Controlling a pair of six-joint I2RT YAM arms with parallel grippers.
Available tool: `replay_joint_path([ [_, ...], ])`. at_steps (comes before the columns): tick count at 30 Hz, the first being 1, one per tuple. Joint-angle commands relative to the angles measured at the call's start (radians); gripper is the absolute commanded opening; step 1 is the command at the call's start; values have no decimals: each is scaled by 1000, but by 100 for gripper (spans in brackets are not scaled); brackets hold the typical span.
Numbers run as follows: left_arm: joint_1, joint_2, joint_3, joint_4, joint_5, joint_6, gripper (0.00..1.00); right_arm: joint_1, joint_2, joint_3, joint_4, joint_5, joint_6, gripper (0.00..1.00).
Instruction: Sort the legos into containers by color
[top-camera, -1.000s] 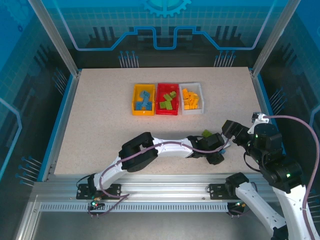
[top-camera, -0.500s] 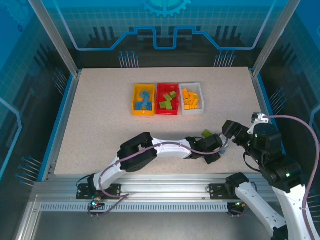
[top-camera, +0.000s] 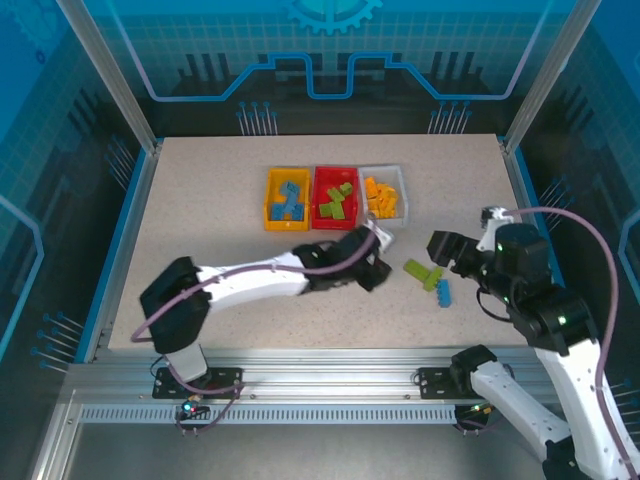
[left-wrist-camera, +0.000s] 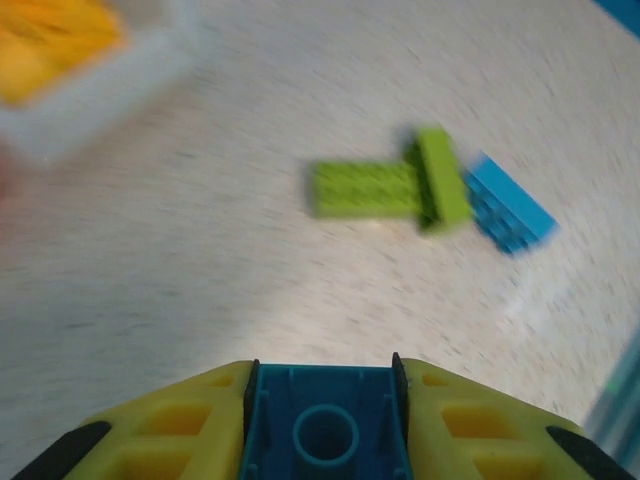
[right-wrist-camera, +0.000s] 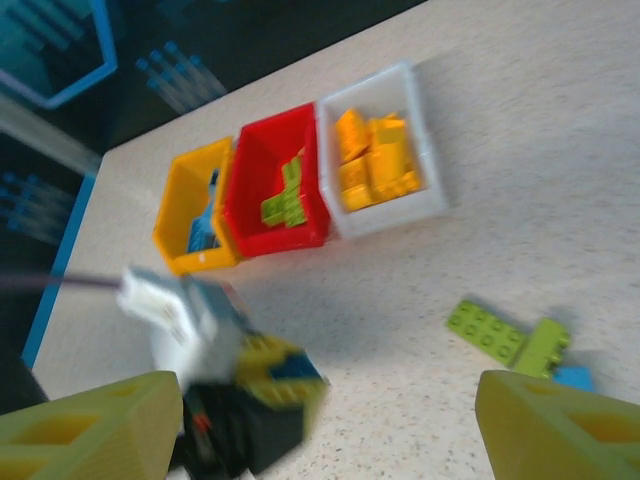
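From above, the left hand (top-camera: 372, 258) hangs just beside the white bin (top-camera: 383, 169); two green legos (top-camera: 422, 272) and a loose blue lego (top-camera: 444, 293) lie on the counter (top-camera: 200, 250) near the right hand (top-camera: 438, 248)

Left wrist: the left hand's fingers (left-wrist-camera: 190, 420) clamp a held blue lego (left-wrist-camera: 325, 430)

Right wrist: the right hand's fingers (right-wrist-camera: 90, 425) stand wide apart with nothing between; the yellow bin (right-wrist-camera: 180, 215) holds blue legos, the red bin (right-wrist-camera: 285, 240) green ones
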Motion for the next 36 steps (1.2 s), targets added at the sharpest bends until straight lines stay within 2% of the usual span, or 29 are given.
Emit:
replay_joint_path([
  [1, 134, -70, -18, -118, -20, -67, 21, 36, 111, -26, 113, -155, -70, 78],
  [7, 401, -47, 69, -221, 21, -69, 21, 283, 340, 16, 272, -81, -117, 78],
  [13, 555, 123, 228, -283, -42, -56, 22, 395, 504, 50, 501, -83, -134, 78],
  [18, 591, 280, 394, -344, -119, -45, 22, 433, 570, 62, 629, -65, -130, 77],
  [27, 614, 470, 579, -434, -167, -50, 26, 425, 581, 51, 628, -40, -102, 77],
  [32, 615, 476, 577, -430, -164, -51, 35, 410, 549, 5, 632, -33, -79, 78],
  [36, 613, 459, 580, -438, -156, -47, 51, 388, 531, -19, 611, -31, -69, 79],
])
